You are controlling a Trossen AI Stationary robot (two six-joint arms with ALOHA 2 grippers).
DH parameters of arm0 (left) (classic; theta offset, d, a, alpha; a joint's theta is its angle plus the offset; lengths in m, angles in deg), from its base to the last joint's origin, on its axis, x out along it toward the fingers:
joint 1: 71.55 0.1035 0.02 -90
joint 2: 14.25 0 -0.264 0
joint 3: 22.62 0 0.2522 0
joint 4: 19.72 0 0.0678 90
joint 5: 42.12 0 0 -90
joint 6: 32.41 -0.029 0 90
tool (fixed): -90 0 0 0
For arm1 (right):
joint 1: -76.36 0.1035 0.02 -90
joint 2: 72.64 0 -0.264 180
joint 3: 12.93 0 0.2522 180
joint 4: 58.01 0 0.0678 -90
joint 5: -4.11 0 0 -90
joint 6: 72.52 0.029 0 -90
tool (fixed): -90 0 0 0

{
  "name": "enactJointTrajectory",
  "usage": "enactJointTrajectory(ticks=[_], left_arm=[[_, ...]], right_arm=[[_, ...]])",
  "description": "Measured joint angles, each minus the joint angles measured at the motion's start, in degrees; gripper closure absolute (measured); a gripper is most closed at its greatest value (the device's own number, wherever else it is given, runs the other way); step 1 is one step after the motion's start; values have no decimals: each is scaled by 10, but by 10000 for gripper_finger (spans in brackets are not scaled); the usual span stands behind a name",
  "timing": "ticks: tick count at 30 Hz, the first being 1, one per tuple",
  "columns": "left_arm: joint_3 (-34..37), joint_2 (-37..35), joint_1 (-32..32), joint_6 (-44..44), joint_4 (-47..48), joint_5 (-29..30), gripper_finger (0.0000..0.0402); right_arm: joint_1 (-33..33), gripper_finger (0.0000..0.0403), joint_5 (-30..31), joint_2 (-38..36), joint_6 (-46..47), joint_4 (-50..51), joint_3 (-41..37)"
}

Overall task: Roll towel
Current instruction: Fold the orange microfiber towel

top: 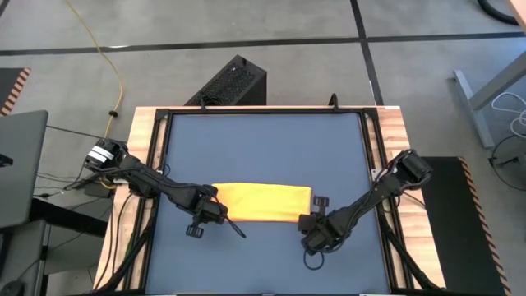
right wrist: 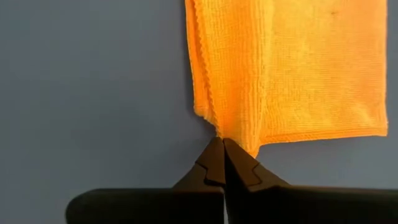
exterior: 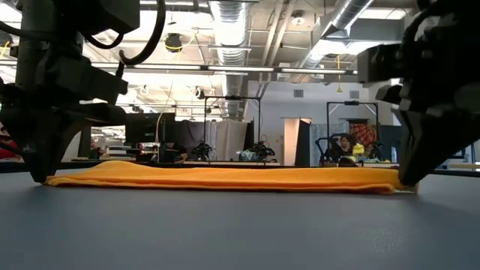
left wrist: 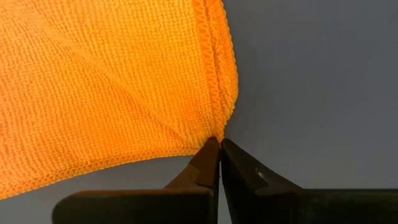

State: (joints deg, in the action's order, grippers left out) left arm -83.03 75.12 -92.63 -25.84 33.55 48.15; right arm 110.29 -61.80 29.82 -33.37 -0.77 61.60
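Observation:
The yellow towel [top: 261,203] lies flat on the dark blue tabletop as a long folded strip running left to right; it also shows in the low view [exterior: 225,178]. My left gripper [top: 215,210] is shut at the strip's near left corner, down at the tabletop [exterior: 41,176]. My right gripper [top: 307,220] is shut at the strip's near right corner [exterior: 409,180]. No white tag shows. My left gripper pinches the towel's near left corner [left wrist: 217,132] between its two fingertips, where stacked hemmed edges meet. The fingers point down at the table. The towel lies flat and slack on the tabletop. My right gripper pinches the towel's near right corner [right wrist: 229,133] between its two fingertips, at a bunch of several layered edges. The fingers point down at the table. The towel lies flat on the tabletop.
The blue tabletop [top: 263,140] has bare room on the far side of the towel and in front of it. A black frame [top: 263,110] and wooden borders edge the table. A black box [top: 234,82] stands beyond the far edge.

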Motion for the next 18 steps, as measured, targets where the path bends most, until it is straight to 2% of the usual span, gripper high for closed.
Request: enactJointTrajectory(ticks=[7, 13, 15, 18], left_arm=[[-1, 0, 0, 17, 5, 0, 397], [-18, 0, 0, 30, 43, -1, 368], [-35, 0, 0, 31, 67, -1, 358], [-67, 0, 0, 25, 108, 0, 347]], right_arm=[[8, 339, -13, -9, -2, -1, 0], [14, 290, -18, -43, -6, 31, 1], [14, 275, -2, -64, -4, 52, 1], [7, 258, 57, -104, -2, 68, -2]])
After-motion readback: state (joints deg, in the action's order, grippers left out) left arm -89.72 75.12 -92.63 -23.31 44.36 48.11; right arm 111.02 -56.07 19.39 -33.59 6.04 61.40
